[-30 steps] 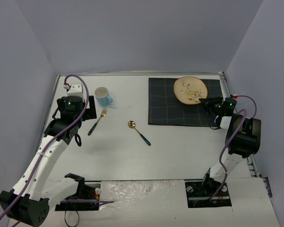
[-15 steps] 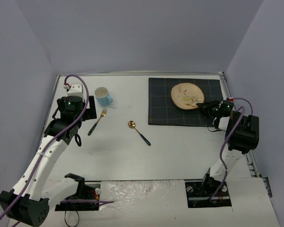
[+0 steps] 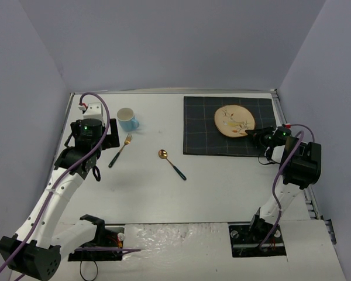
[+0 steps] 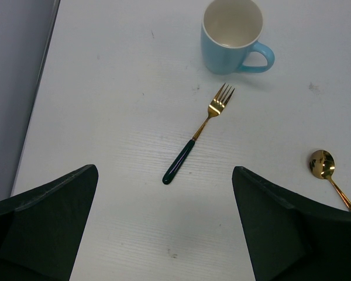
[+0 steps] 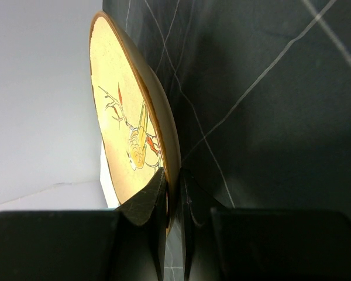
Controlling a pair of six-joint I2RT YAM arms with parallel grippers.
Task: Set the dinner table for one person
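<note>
The dinner table (image 3: 222, 187) is a white tabletop. At its far right lies a dark checked mat (image 3: 202, 137), and over the mat is a cream plate (image 3: 234, 120) with a painted bird. My right gripper (image 3: 253, 133) is shut on the plate's near right rim. In the right wrist view the right gripper (image 5: 174, 175) pinches the rim of the plate (image 5: 126, 117) edge-on above the mat (image 5: 269, 117). I cannot tell whether the plate touches the mat. My left gripper (image 4: 164, 168) hangs open above the table (image 4: 105, 88), just short of a gold fork (image 4: 199, 133).
A light blue mug (image 3: 126, 119) stands at the far left, with the fork (image 3: 120, 150) lying just in front of it. The gold, dark-handled spoon (image 3: 172, 164) lies near the middle. Grey walls close in the table on three sides.
My right gripper has drawn the plate a little toward the near side of the mat. The left arm, fork, spoon and mug have not moved.
</note>
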